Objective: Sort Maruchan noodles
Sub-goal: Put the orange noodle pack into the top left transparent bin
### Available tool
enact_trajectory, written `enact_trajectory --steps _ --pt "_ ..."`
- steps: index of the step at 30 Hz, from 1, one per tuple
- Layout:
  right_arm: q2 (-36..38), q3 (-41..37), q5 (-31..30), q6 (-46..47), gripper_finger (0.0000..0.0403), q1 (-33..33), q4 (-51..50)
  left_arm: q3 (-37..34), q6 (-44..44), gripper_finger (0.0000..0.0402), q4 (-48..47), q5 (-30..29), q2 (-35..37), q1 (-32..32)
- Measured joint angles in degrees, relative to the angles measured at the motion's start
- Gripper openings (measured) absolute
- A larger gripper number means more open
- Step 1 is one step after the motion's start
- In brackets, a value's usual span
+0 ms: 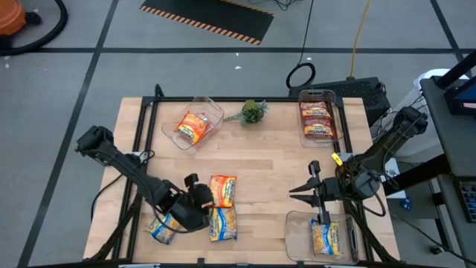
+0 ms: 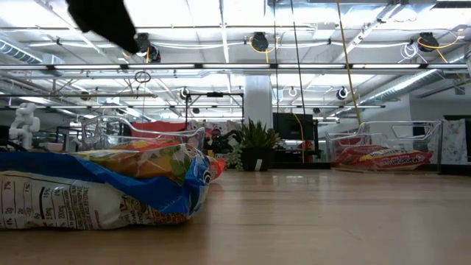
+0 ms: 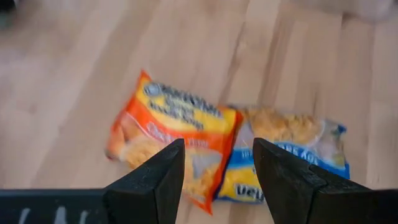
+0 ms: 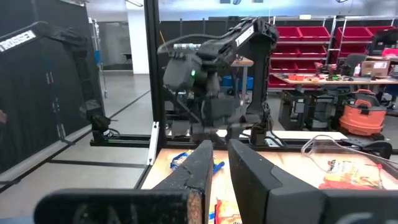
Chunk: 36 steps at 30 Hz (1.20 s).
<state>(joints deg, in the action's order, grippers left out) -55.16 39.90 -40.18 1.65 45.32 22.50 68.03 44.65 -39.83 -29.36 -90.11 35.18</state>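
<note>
My left gripper [image 1: 202,195] [image 3: 217,171] hangs open near the table's front left, slanting down. Its fingers stand above an orange noodle packet [image 1: 223,190] [image 3: 168,137] and a yellow-and-blue packet [image 1: 222,223] [image 3: 286,149], which lie flat side by side; it touches neither. A blue-and-white packet [image 1: 162,229] [image 2: 96,191] lies under the left arm by the front edge. My right gripper [image 1: 294,192] [image 4: 221,149] floats level at the right, pointing toward the left arm. A narrow gap shows between its fingers, with nothing in it.
Three clear bins stand on the table. The far left bin [image 1: 212,112] holds an orange packet, the far right bin [image 1: 318,95] holds red-brown packets, and the near right bin [image 1: 297,223] holds a yellow one. A small green plant [image 1: 253,112] [image 2: 254,151] stands at the far middle.
</note>
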Motion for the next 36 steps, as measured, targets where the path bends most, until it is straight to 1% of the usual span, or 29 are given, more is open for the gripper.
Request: enact_trajectory --steps 5,11,14,17,20,24,27,31,33,36 --pt "0.0 0.0 0.0 -0.5 0.0049 0.0 0.0 0.0 3.2 0.0195 -0.7 5.2 -3.2 -0.2" --pt "0.1 0.0 0.7 -0.9 0.0049 0.0 0.0 0.0 10.8 0.0195 -1.9 7.3 -6.6 -0.1" --pt "0.2 0.0 3.1 -0.6 0.0049 0.0 0.0 0.0 11.9 0.0195 -5.2 7.5 -7.8 -0.5" --pt "0.2 0.0 3.6 0.6 0.0049 0.2 -0.1 0.0 13.4 0.0195 -8.6 7.7 -8.8 -1.4" --pt "0.2 0.0 4.5 1.2 0.0049 0.4 -0.1 0.0 13.9 0.0195 -8.5 9.7 -9.9 -2.0" --pt "0.2 0.0 4.5 2.1 0.0049 0.5 -0.3 0.0 11.8 0.0196 -6.0 11.0 -11.3 -2.0" --pt "0.2 0.0 4.5 2.2 0.0049 0.5 -0.4 0.0 14.0 0.0197 -7.3 11.2 -12.6 -2.4" --pt "0.2 0.0 4.5 2.2 0.0049 0.5 -0.5 -0.1 18.6 0.0219 -12.9 11.1 -12.8 -3.6" --pt "0.2 0.0 4.5 2.2 0.0049 0.5 -0.7 -0.1 20.5 0.0239 -13.6 11.1 -12.8 -4.1" --pt "0.2 0.0 4.5 2.2 0.0049 0.5 -1.3 -0.1 19.7 0.0270 -11.9 11.4 -12.8 -4.0"
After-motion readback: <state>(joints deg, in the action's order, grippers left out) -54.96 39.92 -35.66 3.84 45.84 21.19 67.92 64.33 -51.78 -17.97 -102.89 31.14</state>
